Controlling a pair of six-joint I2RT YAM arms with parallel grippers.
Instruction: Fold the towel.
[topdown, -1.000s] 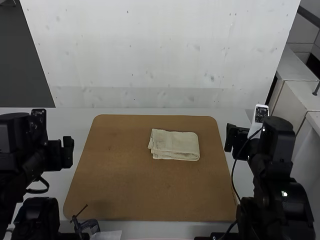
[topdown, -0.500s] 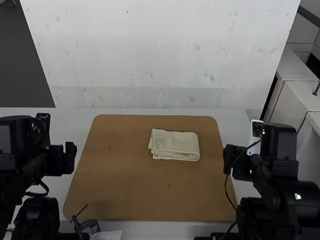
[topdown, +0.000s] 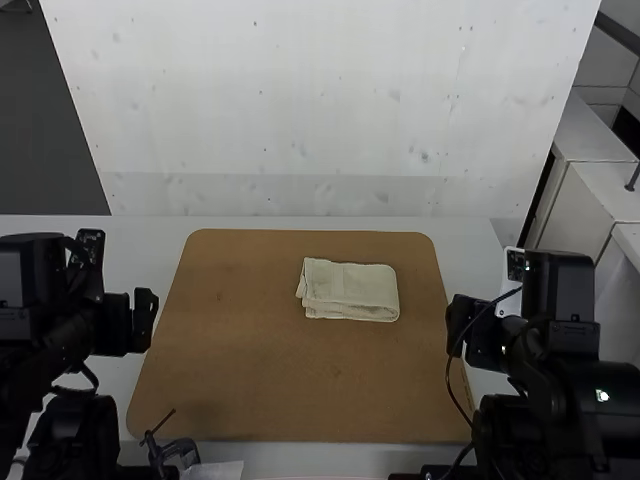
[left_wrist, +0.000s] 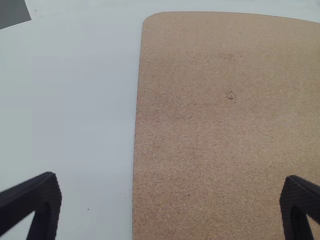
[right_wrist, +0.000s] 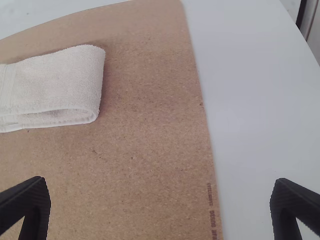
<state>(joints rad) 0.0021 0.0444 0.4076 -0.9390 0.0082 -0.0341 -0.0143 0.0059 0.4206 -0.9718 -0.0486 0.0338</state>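
towel (topdown: 350, 290) folded in layers, flat on brown board (topdown: 260, 375), right of centre, toward far edge | folding looks finished; next: likely leave it be | more board leftward and nearside | left gripper (left_wrist: 171, 176), right gripper (right_wrist: 159, 180): both wide, holding nothing, near board's side edges

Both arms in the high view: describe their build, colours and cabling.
The left arm and right arm are black, with blocky housings. Each carries a black cable: a short loop on the left, a longer, thin one on the right. A white piece shows beside the right arm's upper housing. In both wrist views the jaws are black and tapered.
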